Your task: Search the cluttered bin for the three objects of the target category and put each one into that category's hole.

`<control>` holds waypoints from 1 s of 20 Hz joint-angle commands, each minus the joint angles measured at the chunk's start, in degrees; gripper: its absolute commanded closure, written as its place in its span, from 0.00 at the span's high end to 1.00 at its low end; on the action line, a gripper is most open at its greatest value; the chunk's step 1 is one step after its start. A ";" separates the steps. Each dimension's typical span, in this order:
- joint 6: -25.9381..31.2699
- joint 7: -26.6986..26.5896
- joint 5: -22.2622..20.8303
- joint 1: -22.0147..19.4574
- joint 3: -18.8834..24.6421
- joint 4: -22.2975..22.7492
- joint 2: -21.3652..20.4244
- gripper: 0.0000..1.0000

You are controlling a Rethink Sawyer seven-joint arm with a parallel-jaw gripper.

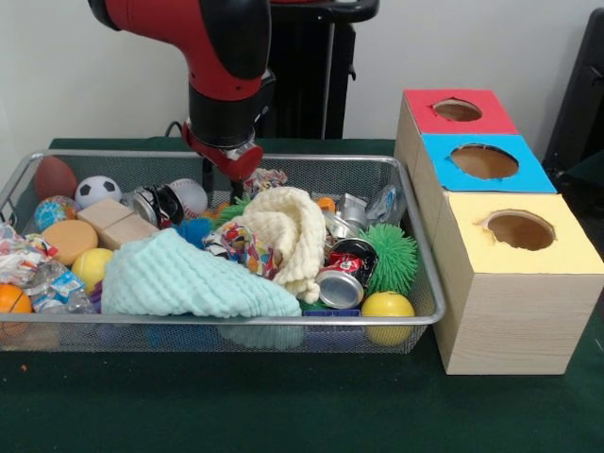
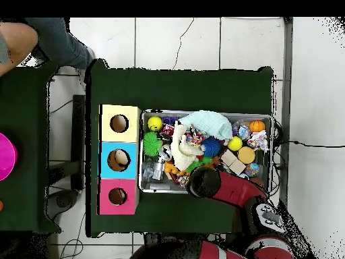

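Bin: I see the wire bin (image 1: pixel 415 236) across the left and centre of the front view, long axis running left to right; overhead it sits centre frame (image 2: pixel 269 121), also lying left to right.

Boxes: I see three wooden boxes in a row right of the bin in the front view: yellow-topped box (image 1: pixel 528 283) lowest, blue-topped box (image 1: pixel 486 162) above it, red-topped box (image 1: pixel 458 111) at the top. Each has one round hole facing up. Overhead the row runs top to bottom, left of the bin.

Clutter: a mint cloth (image 1: pixel 189 278) lies along the bin's lower edge, long axis left to right. A cream cloth (image 1: pixel 288 231) is draped beside it, running top to bottom. Crushed cans (image 1: pixel 344 274) lie right of it, one open end facing the camera, next to a green spiky ball (image 1: pixel 392 257) and a yellow ball (image 1: pixel 388 306).

Gripper: the gripper (image 1: pixel 226 165) hangs over the bin's upper middle in the front view. Its jaws stand open, but I cannot tell whether it holds anything.

View difference: overhead, the arm (image 2: pixel 232 195) covers the gripper entirely; only the front view shows it.
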 commanded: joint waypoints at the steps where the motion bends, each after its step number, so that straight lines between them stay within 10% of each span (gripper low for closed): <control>1: -10.78 7.66 2.43 -0.10 1.94 -14.45 14.14 1.00; 20: -6.26 7.39 1.52 -0.46 2.58 -14.85 13.04 1.00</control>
